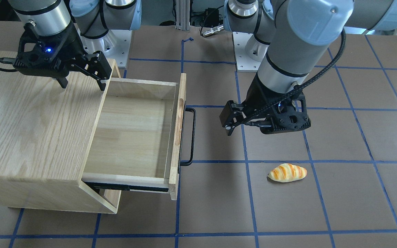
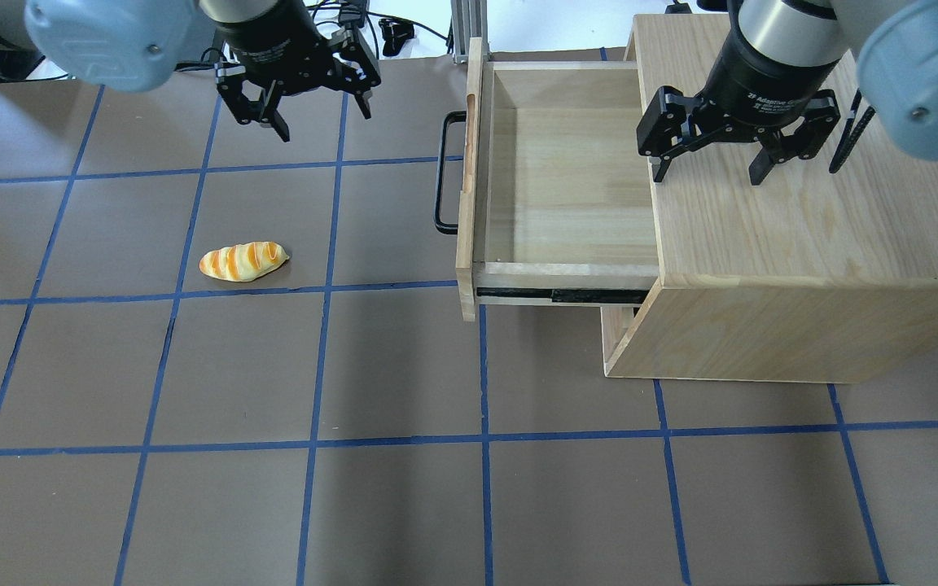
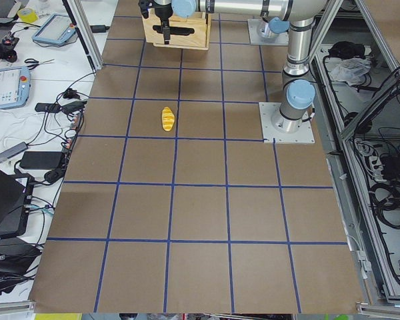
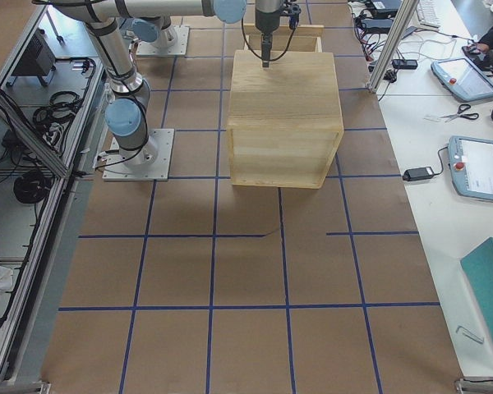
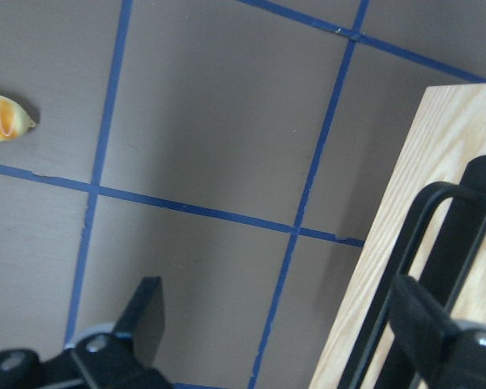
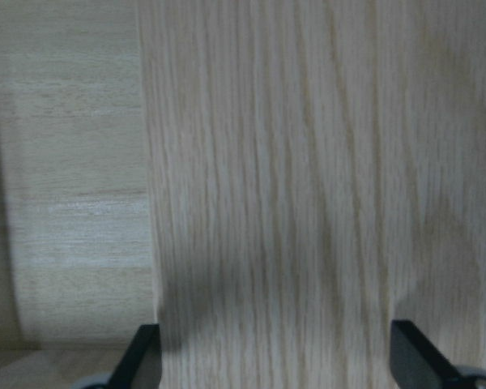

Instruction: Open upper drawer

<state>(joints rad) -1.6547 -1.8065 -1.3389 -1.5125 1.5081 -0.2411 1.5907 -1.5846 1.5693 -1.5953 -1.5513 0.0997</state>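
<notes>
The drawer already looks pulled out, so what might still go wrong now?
The drawer sticks far out of the cabinet, and the left arm's open jaws hang near its black handle; a careless swing might knock it back in. The right arm's open jaws hover just over the cabinet top; dropping lower might scrape the wood.

Both arms are silver metal tubes with pale grey-blue joint caps [image 2: 917, 89], and each cap has a small screw near its edge. The right gripper [image 2: 707, 171] is matt black with two angular, linked fingers. Just above it sits a black collar [image 2: 770, 99] whose white lettering seems to read "2F Adaptive"; the rest is too small to read. A blue light [image 1: 48, 50] glows on its body. The left gripper [image 2: 322, 114] has the same black build, and a black braided cable [image 1: 322, 72] loops along its silver wrist.
</notes>
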